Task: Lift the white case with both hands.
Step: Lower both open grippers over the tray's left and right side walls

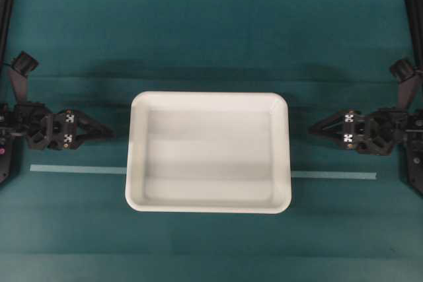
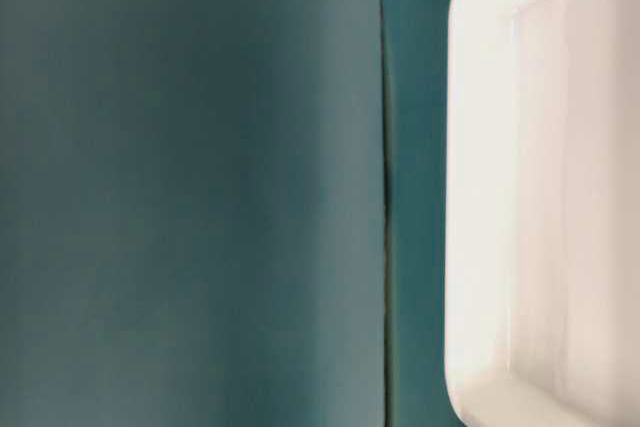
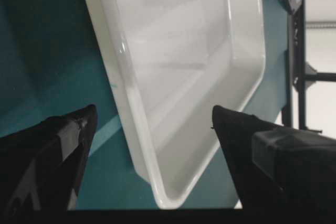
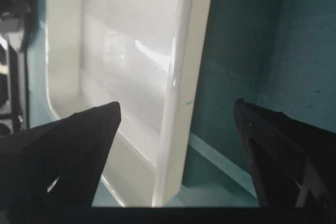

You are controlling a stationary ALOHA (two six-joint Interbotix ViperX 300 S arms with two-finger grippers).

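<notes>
White case (image 1: pixel 209 152): shallow, rectangular, rounded corners, raised rim; both arms' fingers spread wide, empty.

Left end effector (image 1: pixel 111 135) and right end effector (image 1: pixel 312 127) both gape.

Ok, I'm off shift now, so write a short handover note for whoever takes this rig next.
Left tool: open, holding nothing, just off the white case's left rim.
Right tool: open, holding nothing, a little further off the right rim.
Case: flat on the green table cover, across the pale tape line.
Done: both tools lined up at the short sides.
Left: close in, grip both rims, lift level.
</notes>
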